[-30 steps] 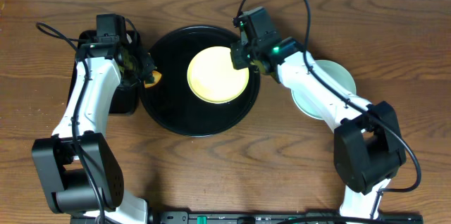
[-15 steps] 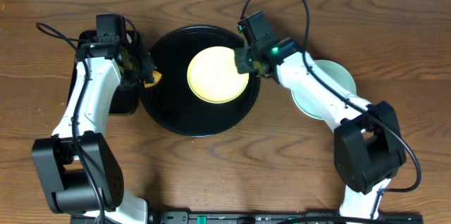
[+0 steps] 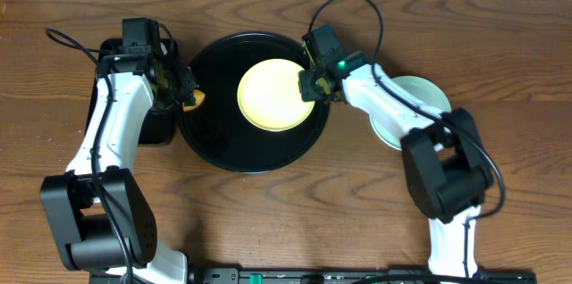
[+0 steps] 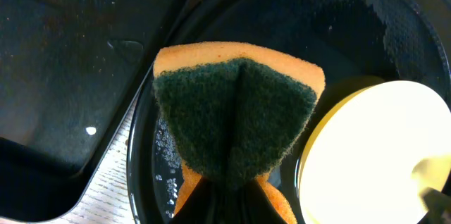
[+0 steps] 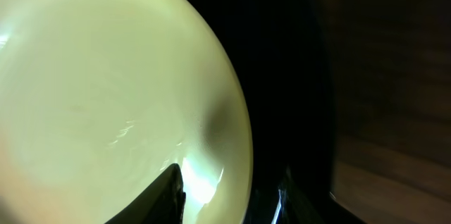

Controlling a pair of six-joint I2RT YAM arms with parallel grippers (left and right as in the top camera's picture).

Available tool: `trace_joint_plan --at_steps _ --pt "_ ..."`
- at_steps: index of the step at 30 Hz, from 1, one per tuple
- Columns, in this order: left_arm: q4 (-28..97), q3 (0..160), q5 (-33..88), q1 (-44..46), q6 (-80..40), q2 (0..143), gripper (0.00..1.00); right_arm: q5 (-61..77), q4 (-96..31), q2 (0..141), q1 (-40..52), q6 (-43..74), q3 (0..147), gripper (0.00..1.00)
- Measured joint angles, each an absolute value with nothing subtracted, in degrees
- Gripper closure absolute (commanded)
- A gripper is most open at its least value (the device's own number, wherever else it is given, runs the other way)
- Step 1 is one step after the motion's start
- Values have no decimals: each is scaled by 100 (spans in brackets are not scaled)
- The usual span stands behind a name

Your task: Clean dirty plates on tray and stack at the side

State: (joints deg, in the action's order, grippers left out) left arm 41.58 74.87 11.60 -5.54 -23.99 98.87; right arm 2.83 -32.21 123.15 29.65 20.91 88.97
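Observation:
The pale yellow plate [image 3: 273, 96] lies in the right half of the round black tray [image 3: 214, 132]; I see no sauce on it. My right gripper [image 3: 313, 86] is open and low over the plate's right rim. In the right wrist view one finger is over the plate [image 5: 106, 76] and the other outside it, over the tray [image 5: 282, 76], with the rim between them [image 5: 229, 192]. Pale blue-green plates [image 3: 427, 96] sit stacked on the table right of the tray, partly under my right arm. My left gripper [image 3: 183, 95] is shut on an orange-and-green sponge [image 4: 236, 118] at the tray's left rim.
A smaller rectangular black tray [image 3: 159, 128] lies left of the round tray, under my left arm; it also shows in the left wrist view [image 4: 63, 76]. The round tray floor [image 4: 338, 27] has wet droplets. Cables loop over the wooden table behind both arms.
My right gripper has moved down and slightly right, from the plate's upper right edge onto its right rim. The left arm and sponge have not moved.

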Motion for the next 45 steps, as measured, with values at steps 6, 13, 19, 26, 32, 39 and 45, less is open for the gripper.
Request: trace_joint_plan --at_steps 6,13,19,26,32,39,45 --pt "4158 7485 1160 -554 -2397 9887 92 493 -3022 12525 2963 2255 8914 76" --pt "4160 7487 1162 -554 -2399 9891 92 810 -3070 12573 2919 2620 8927 99" --pt "4158 7487 1162 -554 -2397 9891 92 1044 -3037 12595 2888 2681 8952 99" --pt "4158 7487 1162 -554 -2397 9891 92 1369 -3039 12595 2893 2558 8949 99" --pt "4158 7487 1162 -554 -2399 9891 92 1533 -3039 12468 2867 2418 8917 99" --pt "4158 7487 1162 -554 -2399 9891 92 1955 -2980 11957 2663 2171 8917 99" --pt "4160 7487 1162 -554 -2399 9891 92 1796 -2967 11760 2620 1859 8917 99"
